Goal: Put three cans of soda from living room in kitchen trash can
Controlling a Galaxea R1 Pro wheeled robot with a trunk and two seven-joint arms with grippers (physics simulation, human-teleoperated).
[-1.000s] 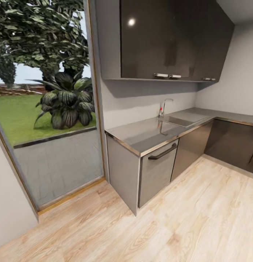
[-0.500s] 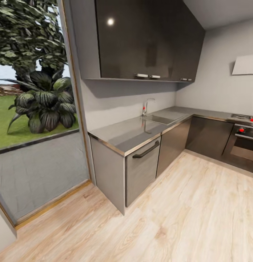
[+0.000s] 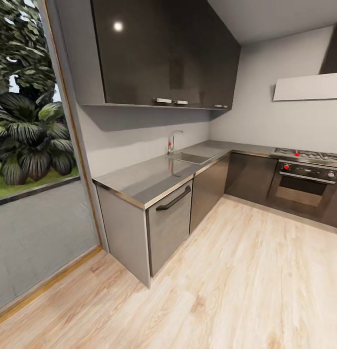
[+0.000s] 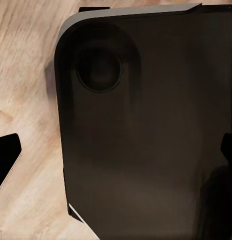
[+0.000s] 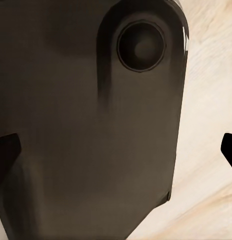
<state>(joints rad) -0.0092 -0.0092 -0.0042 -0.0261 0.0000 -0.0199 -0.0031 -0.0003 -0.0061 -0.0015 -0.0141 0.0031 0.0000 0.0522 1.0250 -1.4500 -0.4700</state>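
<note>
I am in the kitchen, facing a steel-grey countertop with a sink tap and grey cabinet fronts with a dark bar handle. The cans of soda and the tash can are out of view. In the left wrist view my left gripper is open, its dark fingertips far apart with nothing between them. In the right wrist view my right gripper is open and empty as well. Both hang over the robot's dark rounded base, with light wood floor beside it.
Glossy dark wall cabinets hang above the counter. An oven with red knobs and a pale hood stand at the right wall. A tall window onto a garden plant is at the left. Light wood floor stretches ahead.
The whole view has swung to the right: the window and counter slid left in the picture, and the oven and part of the hood came into sight. Nothing in the room itself moved.
</note>
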